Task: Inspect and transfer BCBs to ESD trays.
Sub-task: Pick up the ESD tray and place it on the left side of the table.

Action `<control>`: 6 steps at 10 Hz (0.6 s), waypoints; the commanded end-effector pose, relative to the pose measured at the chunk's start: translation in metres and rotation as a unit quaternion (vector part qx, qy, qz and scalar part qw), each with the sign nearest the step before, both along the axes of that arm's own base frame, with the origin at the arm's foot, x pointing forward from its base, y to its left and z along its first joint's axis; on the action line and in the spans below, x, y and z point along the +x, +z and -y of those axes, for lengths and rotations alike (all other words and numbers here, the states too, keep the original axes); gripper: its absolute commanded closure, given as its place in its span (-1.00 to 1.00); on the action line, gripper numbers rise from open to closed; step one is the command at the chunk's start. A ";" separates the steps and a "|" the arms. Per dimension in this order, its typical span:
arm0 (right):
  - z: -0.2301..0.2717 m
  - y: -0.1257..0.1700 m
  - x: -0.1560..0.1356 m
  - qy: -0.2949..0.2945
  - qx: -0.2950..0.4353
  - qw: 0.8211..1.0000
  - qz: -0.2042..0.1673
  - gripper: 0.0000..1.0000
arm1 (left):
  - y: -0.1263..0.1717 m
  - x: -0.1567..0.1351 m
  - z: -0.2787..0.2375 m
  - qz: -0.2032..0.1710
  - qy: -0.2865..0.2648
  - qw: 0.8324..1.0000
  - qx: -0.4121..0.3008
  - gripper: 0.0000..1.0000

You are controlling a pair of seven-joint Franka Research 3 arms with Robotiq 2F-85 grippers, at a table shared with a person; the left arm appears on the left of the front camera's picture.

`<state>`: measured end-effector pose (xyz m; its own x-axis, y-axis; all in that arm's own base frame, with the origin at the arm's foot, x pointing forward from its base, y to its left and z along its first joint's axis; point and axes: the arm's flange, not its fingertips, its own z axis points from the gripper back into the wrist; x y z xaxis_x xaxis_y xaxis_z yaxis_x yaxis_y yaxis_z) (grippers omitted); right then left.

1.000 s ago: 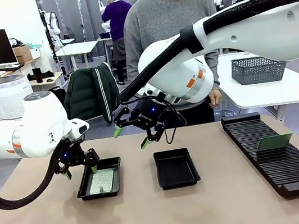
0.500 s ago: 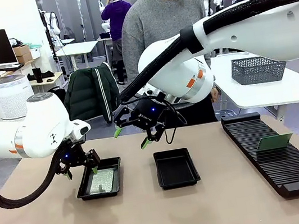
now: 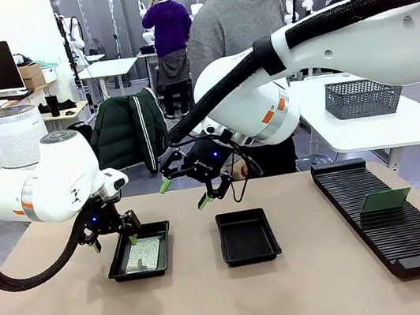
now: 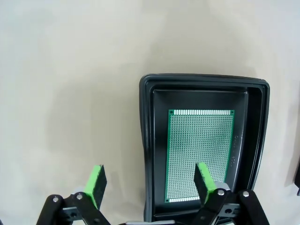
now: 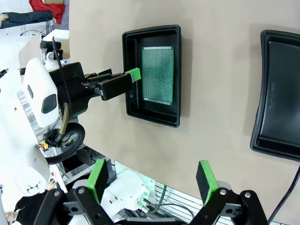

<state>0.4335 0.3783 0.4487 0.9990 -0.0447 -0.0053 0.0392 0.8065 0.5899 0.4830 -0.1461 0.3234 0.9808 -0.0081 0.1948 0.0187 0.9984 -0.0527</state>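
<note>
Left claw (image 3: 114,241) open, hovering astride one rim of the left ESD tray (image 3: 116,270), BCB (image 3: 142,254) lying flat inside that tray, right claw (image 3: 184,193) open, raised near the second ESD tray (image 3: 252,260), second BCB (image 3: 385,200) standing in the ribbed rack (image 3: 399,243), all on the tan surface (image 3: 218,308)

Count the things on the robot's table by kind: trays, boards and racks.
Trays: 2
Boards: 2
Rack: 1
Total: 5
</note>
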 end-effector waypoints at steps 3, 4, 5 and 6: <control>0.001 0.000 0.000 -0.001 0.000 1.000 0.000 -1.00 | 0.001 -0.002 -0.001 -0.001 -0.001 1.000 -0.005 -1.00; 0.001 0.000 0.000 -0.001 0.000 1.000 0.000 -1.00 | 0.001 -0.002 -0.001 -0.001 -0.001 1.000 -0.005 -1.00; 0.001 0.000 0.000 -0.001 0.000 1.000 0.000 -1.00 | 0.000 0.000 0.000 0.000 0.000 1.000 0.000 -1.00; 0.001 0.000 0.000 -0.001 0.000 1.000 0.000 -1.00 | -0.003 0.001 0.000 -0.006 0.002 1.000 0.003 -1.00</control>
